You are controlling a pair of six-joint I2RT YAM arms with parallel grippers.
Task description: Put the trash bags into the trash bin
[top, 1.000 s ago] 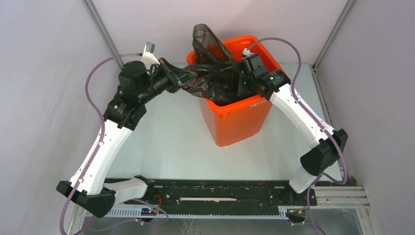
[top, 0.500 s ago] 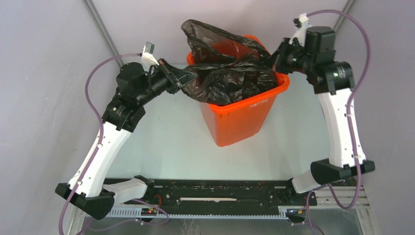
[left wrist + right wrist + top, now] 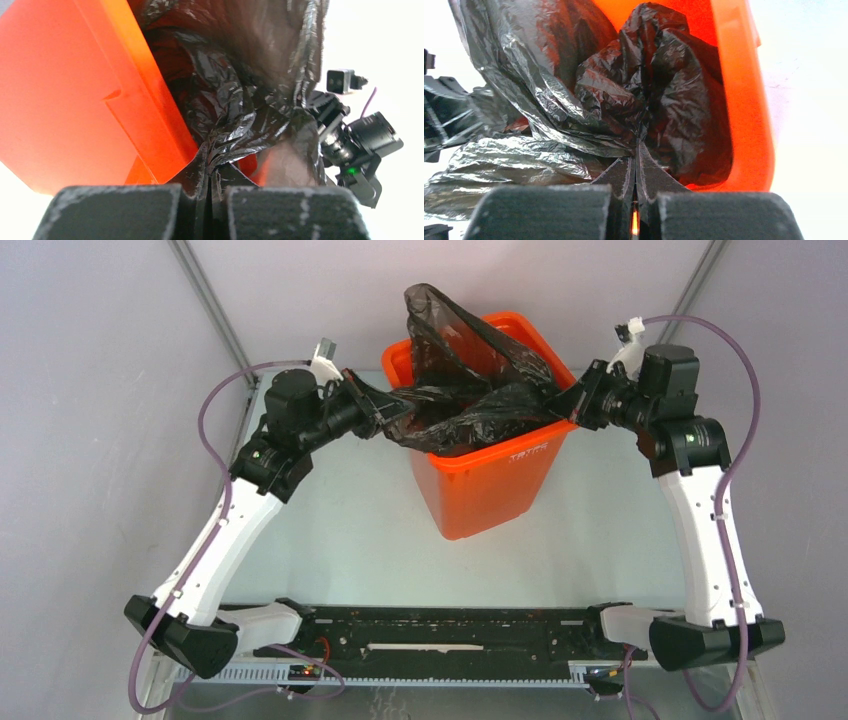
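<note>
Bag (image 3: 470, 380) lies across the mouth of the bin (image 3: 490, 490), which stands toward the far edge of the table (image 3: 340, 520). Part of the film hangs inside and part peaks above the far rim.

Left gripper (image 3: 372, 405) is clamped on film just outside the bin's left rim. Right gripper (image 3: 574, 405) is clamped on film just inside the right rim. The bag is stretched between them.

Step judged: lowering the bag in, not yet done. The next move likely calls for both held edges to go inward and down past the lip before release. Thin film may snag or spring back.

Only the top view shows the peak and both arms. The left wrist view shows film nipped between closed pads (image 3: 115, 212) beside the bin's outer wall. The right wrist view shows film bunched against the inner wall.
</note>
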